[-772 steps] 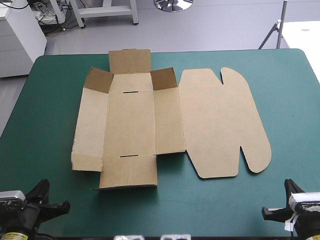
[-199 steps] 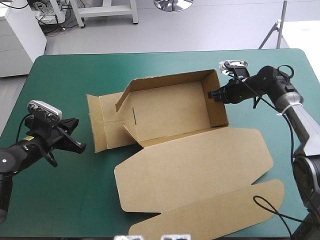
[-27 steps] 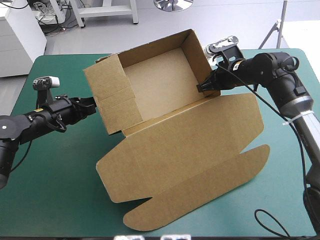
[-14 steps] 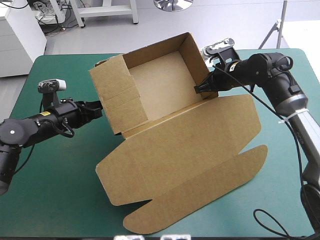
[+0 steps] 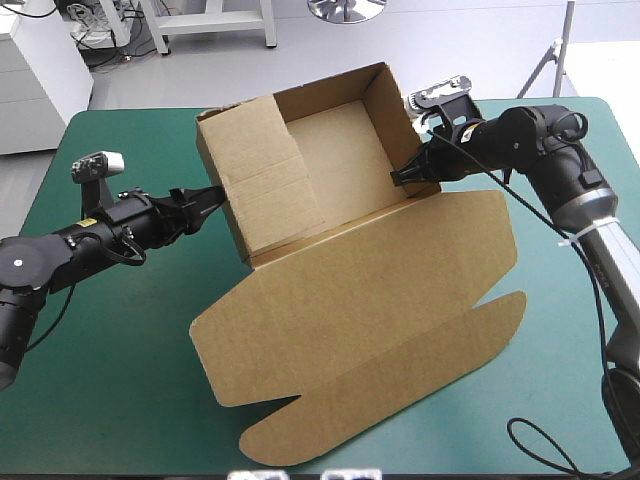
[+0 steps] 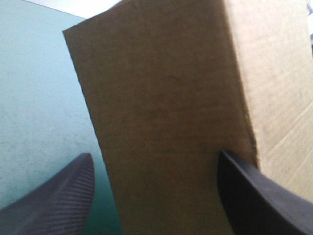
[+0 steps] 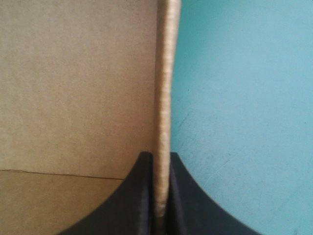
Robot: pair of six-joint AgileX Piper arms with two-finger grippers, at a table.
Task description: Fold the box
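Note:
The brown box (image 5: 335,150) stands tipped up on the teal-green cover, its open tray facing up and toward the front. Its wide lid (image 5: 370,300) with a rounded tuck flap lies flat toward the table's front edge. My right gripper (image 5: 402,176) is shut on the tray's right wall, whose edge (image 7: 164,88) runs up between the fingers of that gripper (image 7: 159,164). My left gripper (image 5: 210,196) is open at the tray's left wall (image 5: 265,175). In the left wrist view the wall's brown face (image 6: 166,112) fills the gap between the spread fingers of that gripper (image 6: 156,196).
The teal-green cover (image 5: 100,380) shows to the left and front left of the box, and as a strip along the right side (image 5: 570,330). The lid's tuck flap (image 5: 330,420) reaches close to the table's front edge.
My left gripper has pushed right, and the tray's left wall has swung inward with it. The box has tipped up from lying flat. My right gripper keeps its hold on the right wall.

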